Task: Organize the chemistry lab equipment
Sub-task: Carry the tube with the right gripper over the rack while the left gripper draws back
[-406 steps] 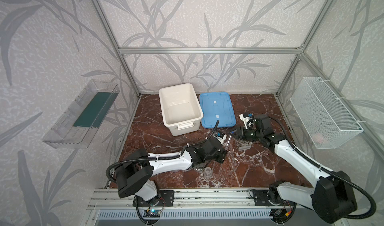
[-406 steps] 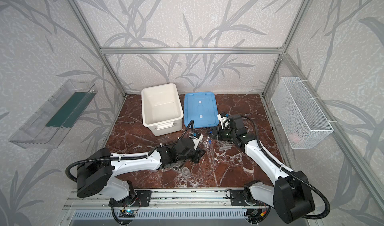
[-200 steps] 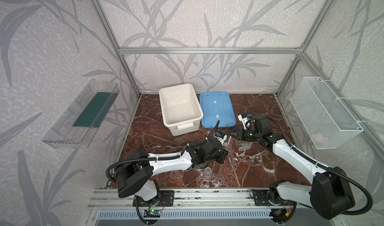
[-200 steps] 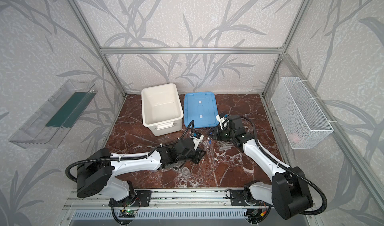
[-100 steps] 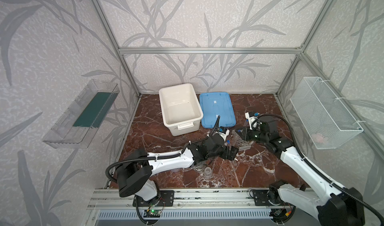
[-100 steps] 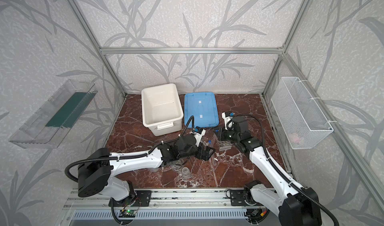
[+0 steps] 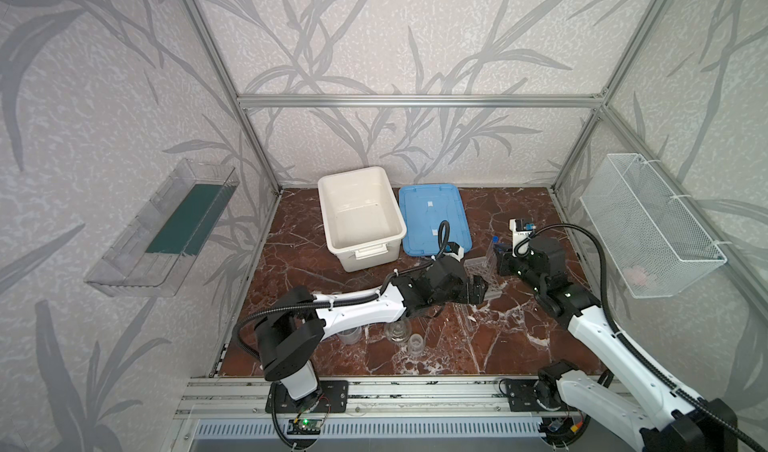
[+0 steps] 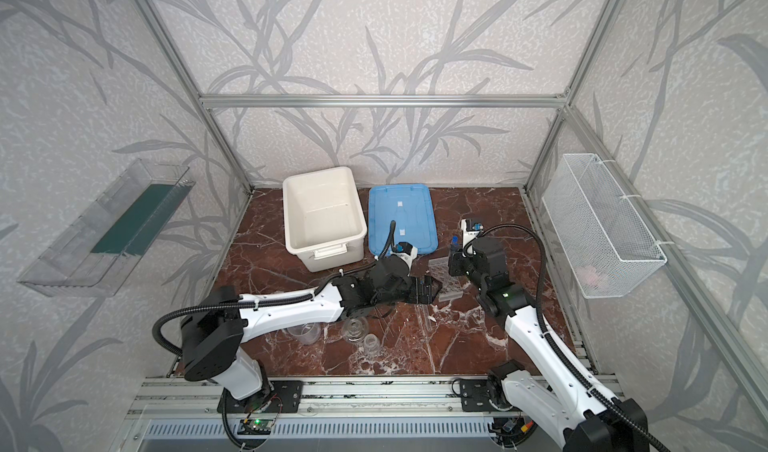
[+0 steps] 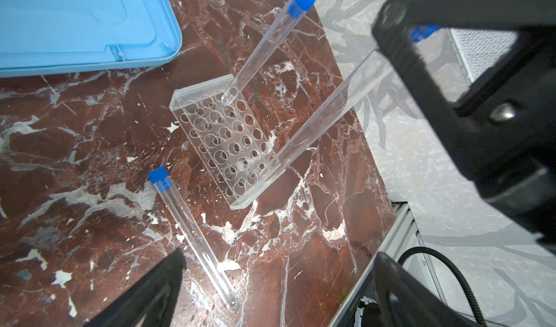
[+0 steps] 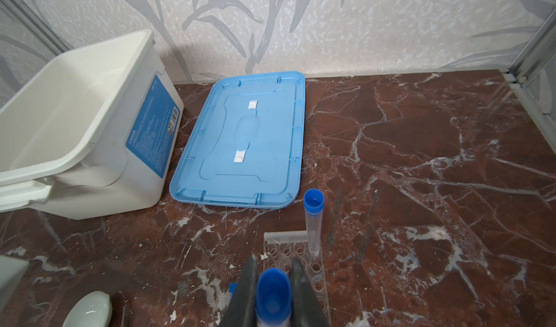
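Observation:
The clear holed tube rack (image 9: pixel 228 142) (image 7: pixel 482 267) (image 8: pixel 441 277) stands on the marble. One blue-capped test tube (image 9: pixel 264 42) (image 10: pixel 313 220) stands in a corner hole of it. My right gripper (image 10: pixel 273 292) (image 7: pixel 505 258) (image 8: pixel 455 262) is shut on a second test tube (image 9: pixel 331 111) just under its cap, and the tube's lower end meets the rack's other end. A third test tube (image 9: pixel 192 229) (image 8: pixel 428 319) lies flat beside the rack. My left gripper (image 9: pixel 278 280) (image 7: pixel 478 289) (image 8: pixel 430 289) hovers wide open just before the rack, holding nothing.
Two clear beakers (image 7: pixel 349 335) (image 7: pixel 415 341) and a flask (image 7: pixel 397 329) stand near the front edge, under my left arm. The white box (image 7: pixel 361 221) and its blue lid (image 7: pixel 432 217) lie at the back. A wire basket (image 7: pixel 648 225) hangs on the right wall.
My left gripper has opened wide and reached right toward the rack. My right gripper, now shut on its tube, has shifted a little right over the rack.

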